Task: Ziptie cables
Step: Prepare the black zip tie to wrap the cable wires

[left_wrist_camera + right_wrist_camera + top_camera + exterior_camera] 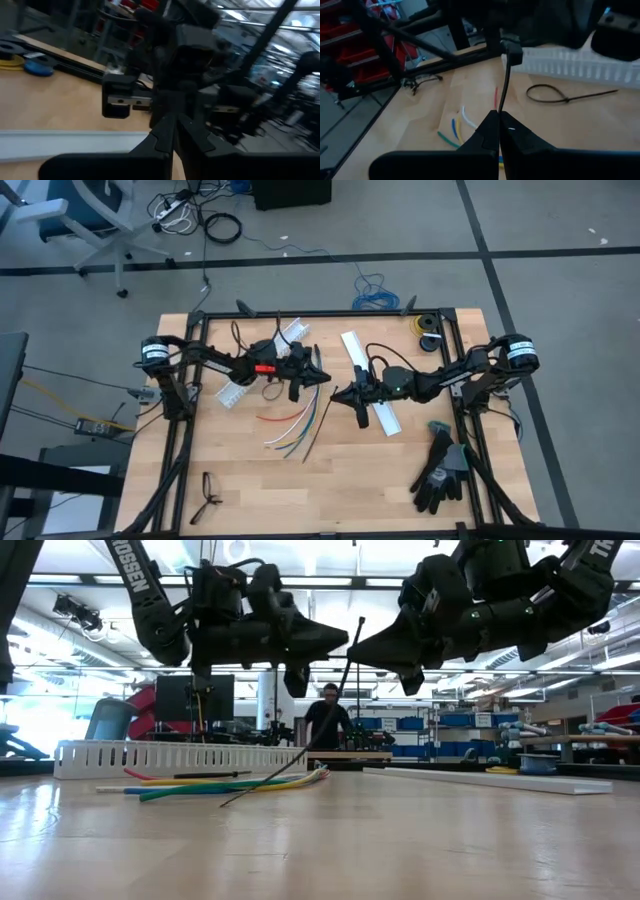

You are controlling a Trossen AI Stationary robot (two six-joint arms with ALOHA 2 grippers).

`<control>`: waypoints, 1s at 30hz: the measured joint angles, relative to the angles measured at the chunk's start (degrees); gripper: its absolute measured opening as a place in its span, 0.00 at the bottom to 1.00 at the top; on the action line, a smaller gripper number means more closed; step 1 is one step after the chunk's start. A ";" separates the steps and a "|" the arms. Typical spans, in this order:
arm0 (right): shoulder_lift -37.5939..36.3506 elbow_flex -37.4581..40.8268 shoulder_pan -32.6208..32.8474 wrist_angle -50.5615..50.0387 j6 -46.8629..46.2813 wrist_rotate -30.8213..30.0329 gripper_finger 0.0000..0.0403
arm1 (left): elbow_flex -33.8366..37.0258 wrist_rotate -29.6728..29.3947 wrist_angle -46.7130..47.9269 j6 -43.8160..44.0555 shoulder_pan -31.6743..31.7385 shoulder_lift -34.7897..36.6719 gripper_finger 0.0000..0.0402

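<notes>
High view: even, bright overhead light, tabletop (330, 470) evenly lit, soft short shadows under arms, no glare, sharp across whole frame.

Low view: strong backlight from ceiling strip lights (330, 582) and bright room behind; both arms dark silhouettes against it. Near tabletop out of focus, faint sheen on wood.

Left wrist view: dim, heavy motion blur, background streaked, nearest dark parts soft and underexposed.

Right wrist view: foreground fingers (480, 140) dark, blurred; wood moderately lit; looped black strip (565, 95) fairly sharp; upper corners murky.
</notes>
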State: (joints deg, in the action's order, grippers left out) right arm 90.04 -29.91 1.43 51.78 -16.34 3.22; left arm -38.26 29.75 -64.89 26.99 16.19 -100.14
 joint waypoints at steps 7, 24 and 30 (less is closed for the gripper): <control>0.00 0.00 0.83 -2.88 -0.01 -1.24 0.00 | 4.78 -2.77 0.01 -4.99 -1.84 3.99 0.05; 0.00 0.00 0.81 -4.06 0.15 -2.05 0.00 | 9.27 -20.27 0.07 -11.74 -10.58 6.43 0.09; 0.00 0.00 0.81 -4.10 0.07 -2.06 0.00 | 9.25 -20.13 0.13 -10.09 -10.54 6.43 0.22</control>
State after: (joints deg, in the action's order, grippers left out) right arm 90.04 -29.91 2.24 47.68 -16.27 1.16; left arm -29.02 9.62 -64.75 16.90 5.65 -93.71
